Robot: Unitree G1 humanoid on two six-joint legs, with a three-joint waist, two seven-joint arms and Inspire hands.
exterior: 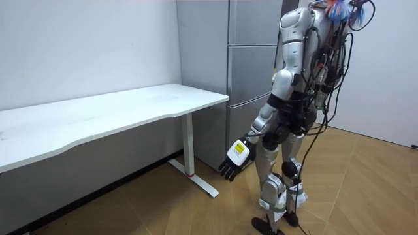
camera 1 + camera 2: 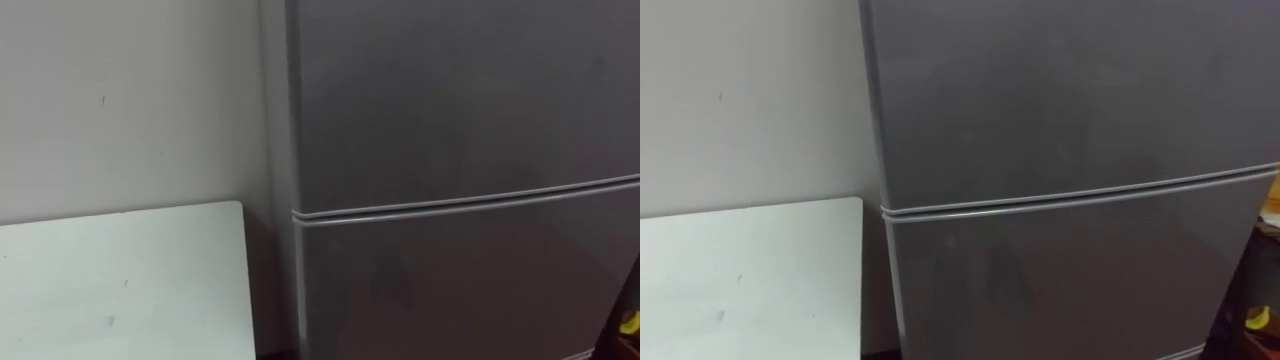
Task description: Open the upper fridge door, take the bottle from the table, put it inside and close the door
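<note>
We're right up at the fridge (image 1: 251, 78), and its upper door (image 2: 460, 100) is shut. Our left hand (image 1: 236, 155) hangs low beside the fridge, fingers relaxed, holding nothing. Where the bottle is, we cannot tell. By our judgement, opening and placing are both still to do.

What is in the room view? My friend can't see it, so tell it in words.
A humanoid robot stands facing a tall grey fridge whose doors are shut. Its left robot hand hangs open at its side and holds nothing. A long white table stands against the wall at the room view's left.
</note>
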